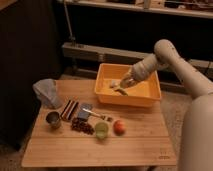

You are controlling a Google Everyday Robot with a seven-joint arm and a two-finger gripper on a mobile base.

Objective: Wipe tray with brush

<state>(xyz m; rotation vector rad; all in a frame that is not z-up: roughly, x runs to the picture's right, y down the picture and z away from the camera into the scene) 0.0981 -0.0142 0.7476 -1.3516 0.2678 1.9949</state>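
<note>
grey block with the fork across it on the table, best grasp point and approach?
Grip the grey block with the fork across it by the block itself, from above; it lies flat on the wooden table, and the fork, pointing right toward the orange fruit, looks too thin to pinch securely. Dark berries crowd its front, so close across its left-right sides. The hand is over the tray.

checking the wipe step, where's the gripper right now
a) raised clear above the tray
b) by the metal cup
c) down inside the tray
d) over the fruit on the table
a: the gripper is raised clear above the tray, near the left side, with the brush at its tip.
</note>
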